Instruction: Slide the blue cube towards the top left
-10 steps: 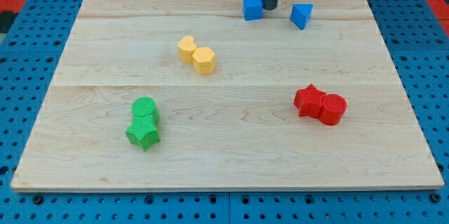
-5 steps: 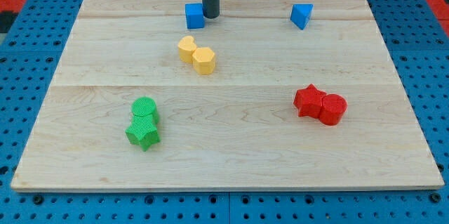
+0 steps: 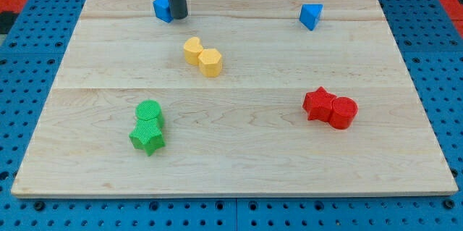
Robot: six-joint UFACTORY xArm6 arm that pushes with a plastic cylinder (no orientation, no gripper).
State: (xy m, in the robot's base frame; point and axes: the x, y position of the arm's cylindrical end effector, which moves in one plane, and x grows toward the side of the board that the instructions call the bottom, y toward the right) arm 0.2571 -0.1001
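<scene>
The blue cube point(image 3: 162, 8) sits on the wooden board point(image 3: 231, 144) near the view's top, left of centre. My tip point(image 3: 179, 17) is right against the cube's right side, and the dark rod hides part of that side. A second blue block point(image 3: 311, 16), wedge-like, lies at the view's top right, far from the tip.
Two yellow blocks point(image 3: 202, 56) touch each other below the tip. A green cylinder and a green star point(image 3: 147, 127) sit together at the lower left. A red star and a red cylinder point(image 3: 330, 108) sit together at the right. Blue pegboard surrounds the board.
My tip has moved left along the top of the board, pushing the blue cube left and slightly up. The other blocks have not moved.
</scene>
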